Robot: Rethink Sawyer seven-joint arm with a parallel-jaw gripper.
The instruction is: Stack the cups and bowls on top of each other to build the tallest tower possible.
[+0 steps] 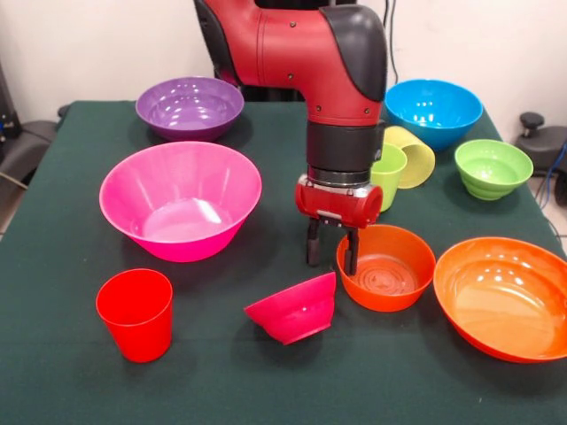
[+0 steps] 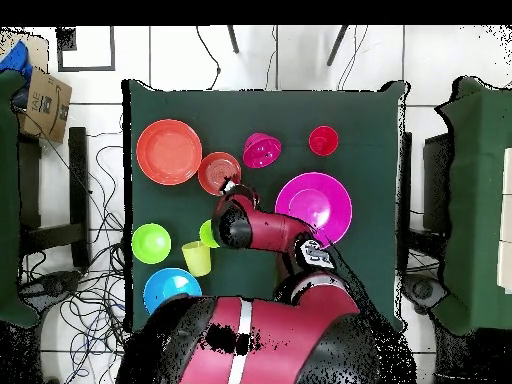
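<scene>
We are hovering our fingers (image 1: 332, 250) astride the wall of the small orange bowl (image 1: 386, 266), one inside it and one outside; they are standing parted and holding nothing. No tower is showing yet: every cup and bowl is sitting singly on the green worktop (image 1: 53, 354). Judging from this, we are choosing a first piece. The magenta bowl is lying tipped on its side near the orange bowl, with its mouth facing up and away from that bowl and its short axis leaning, so we would be wise to pinch one wall across the rim rather than span it. The small orange bowl is sitting upright, mouth up. Beyond it, the lime green cup (image 1: 387, 174) is standing upright, while the pale yellow cup (image 1: 411, 155) is lying over with its long axis roughly along the worktop.
</scene>
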